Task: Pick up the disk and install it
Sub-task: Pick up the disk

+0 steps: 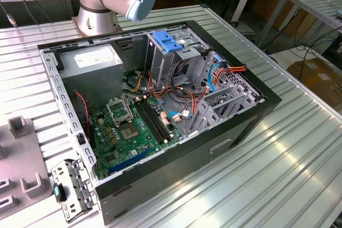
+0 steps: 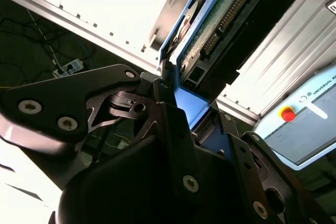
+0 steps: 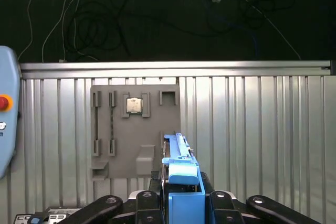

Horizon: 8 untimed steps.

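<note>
I've got the gripper (image 3: 181,190) clamped on the disk (image 3: 181,161) above the table (image 3: 262,129), so pickup looks done; installing calls for lining its rails up with the drive cage (image 1: 179,57).

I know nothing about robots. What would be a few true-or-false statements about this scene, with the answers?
1. The gripper is clamped on the disk. True.
2. The disk sits inside the computer case. False: the gripper holds it above the ribbed table, outside the case.
3. The case is open, showing its green motherboard. True.
4. The disk's side rails are red. False: they are blue.
5. A square chip lies in the grey fixture plate. True.
</note>
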Each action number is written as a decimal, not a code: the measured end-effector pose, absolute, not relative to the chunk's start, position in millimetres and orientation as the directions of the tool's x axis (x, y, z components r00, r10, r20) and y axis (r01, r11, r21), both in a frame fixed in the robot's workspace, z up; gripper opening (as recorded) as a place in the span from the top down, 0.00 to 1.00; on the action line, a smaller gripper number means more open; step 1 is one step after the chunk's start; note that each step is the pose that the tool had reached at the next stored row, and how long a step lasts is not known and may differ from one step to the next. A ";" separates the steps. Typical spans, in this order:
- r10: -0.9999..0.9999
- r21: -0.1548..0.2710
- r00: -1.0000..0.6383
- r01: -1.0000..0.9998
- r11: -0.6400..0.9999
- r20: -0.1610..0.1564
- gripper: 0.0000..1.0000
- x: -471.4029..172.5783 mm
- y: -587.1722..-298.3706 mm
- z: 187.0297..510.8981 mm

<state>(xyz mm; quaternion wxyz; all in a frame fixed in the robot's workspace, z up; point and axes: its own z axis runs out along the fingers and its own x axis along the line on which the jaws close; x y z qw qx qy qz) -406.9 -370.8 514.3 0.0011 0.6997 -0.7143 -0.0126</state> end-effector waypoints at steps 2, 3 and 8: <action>-1.000 0.020 -0.021 -1.000 0.020 -0.016 0.63 -404.9 -373.6 514.4; -1.000 0.019 -0.021 -1.000 0.020 -0.016 0.63 -404.4 -374.6 514.4; -1.000 0.020 -0.021 -1.000 0.020 -0.016 0.63 -397.0 -378.9 514.3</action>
